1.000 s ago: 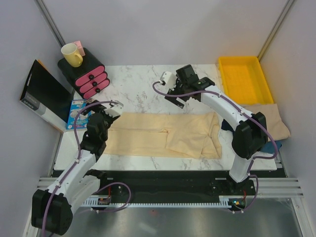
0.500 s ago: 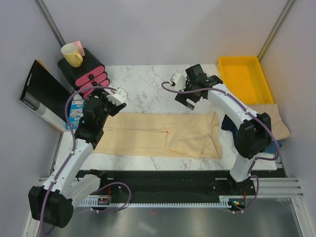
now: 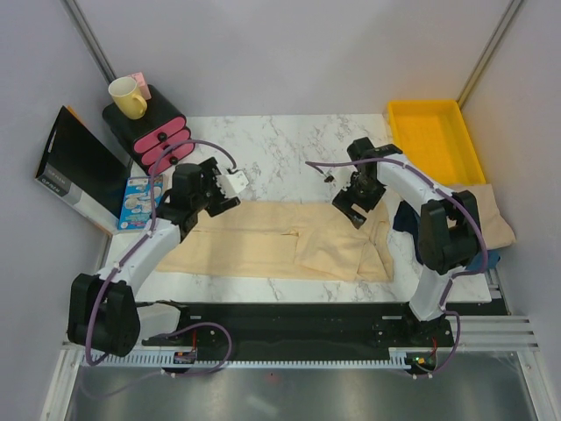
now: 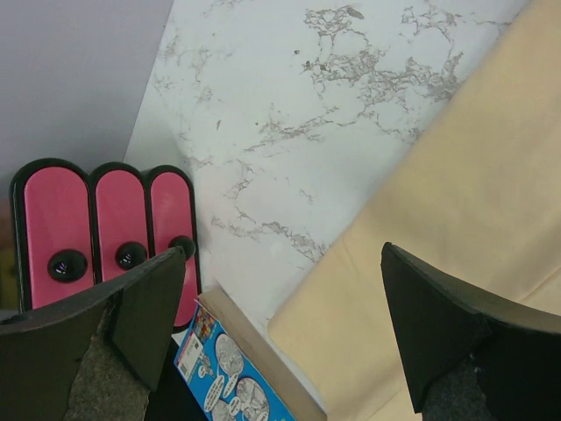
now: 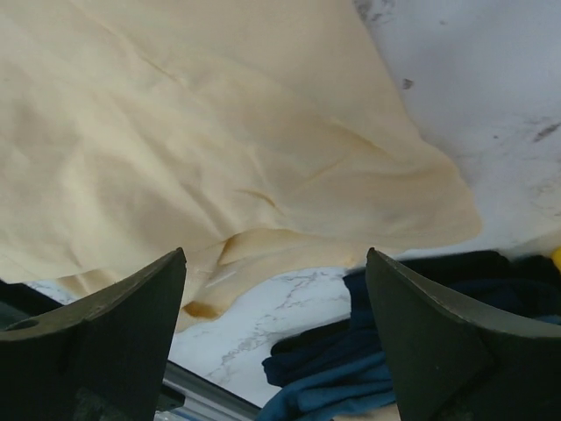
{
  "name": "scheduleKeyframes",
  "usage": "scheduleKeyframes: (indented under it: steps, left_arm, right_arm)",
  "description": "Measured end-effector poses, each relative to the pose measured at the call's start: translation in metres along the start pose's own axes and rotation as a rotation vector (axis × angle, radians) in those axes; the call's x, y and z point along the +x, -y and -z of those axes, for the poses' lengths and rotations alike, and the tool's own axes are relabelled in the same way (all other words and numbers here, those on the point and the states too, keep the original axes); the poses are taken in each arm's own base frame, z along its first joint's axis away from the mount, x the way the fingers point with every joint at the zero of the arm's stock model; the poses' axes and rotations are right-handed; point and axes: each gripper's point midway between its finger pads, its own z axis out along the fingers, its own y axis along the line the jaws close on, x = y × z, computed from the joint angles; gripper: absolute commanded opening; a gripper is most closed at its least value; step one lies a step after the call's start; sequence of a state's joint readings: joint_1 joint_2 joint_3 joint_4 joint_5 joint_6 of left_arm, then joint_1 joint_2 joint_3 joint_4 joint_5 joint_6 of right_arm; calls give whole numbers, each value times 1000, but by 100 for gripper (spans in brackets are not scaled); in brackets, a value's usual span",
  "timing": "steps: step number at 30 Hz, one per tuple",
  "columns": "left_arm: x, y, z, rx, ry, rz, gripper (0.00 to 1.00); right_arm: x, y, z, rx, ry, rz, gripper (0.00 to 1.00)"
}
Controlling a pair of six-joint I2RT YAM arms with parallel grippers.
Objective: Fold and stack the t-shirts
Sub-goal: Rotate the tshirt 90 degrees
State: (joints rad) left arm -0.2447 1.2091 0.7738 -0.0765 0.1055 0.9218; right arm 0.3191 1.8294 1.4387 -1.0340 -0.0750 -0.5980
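Looking at a marble bench with cream trousers flat across the middle, 9 to 3 o'clock. Tan t-shirt heaped at the 3 o'clock edge. Left gripper over the 10 o'clock corner, right gripper over the 3 o'clock end, both spread wide, gripping nothing.
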Motion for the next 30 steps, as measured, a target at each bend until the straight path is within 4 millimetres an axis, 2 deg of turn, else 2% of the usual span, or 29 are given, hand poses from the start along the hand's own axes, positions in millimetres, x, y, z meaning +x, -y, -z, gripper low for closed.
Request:
scheduleKeyframes:
  steps: [1, 2, 4, 5, 9, 10, 17, 21, 23, 26, 28, 30]
  left_arm:
    - [-1, -1, -4, 7, -1, -7, 100]
    - [-1, -2, -6, 11, -2, -13, 100]
    - [-5, -8, -13, 13, -2, -29, 100]
    - [-5, -9, -15, 14, -2, -33, 100]
    - [-9, -16, -25, 16, -4, -45, 100]
    - [-11, -18, -27, 16, -3, -47, 100]
    - [-20, -29, -32, 1, 8, -62, 100]
    - [-19, -29, -33, 0, 1, -67, 100]
    - [-20, -30, -32, -6, -4, -72, 100]
    - [-21, -30, -32, -10, -7, -81, 100]
    - [-21, -31, -32, -12, -10, -92, 100]
    - [-21, -34, -29, -23, -14, -102, 100]
  right_arm:
    - [-1, -4, -1, -21, 3, 0, 86]
    - [-1, -9, -1, -44, 6, 0, 71]
    - [-1, -16, -1, -80, 13, 3, 53]
    - [-1, -19, -2, -96, 14, 7, 34]
    - [8, -33, -12, -169, -16, 6, 3]
    - [10, -35, -16, -182, -27, 8, 0]
    - [26, -46, -40, -251, -104, -3, 0]
    - [30, -41, -61, -236, -139, -15, 0]
    - [30, -37, -61, -217, -149, -25, 0]
    - [27, -27, -62, -184, -179, -31, 0]
    - [20, -12, -63, -138, -196, -33, 0]
    - [7, 13, -65, -56, -198, -23, 0]
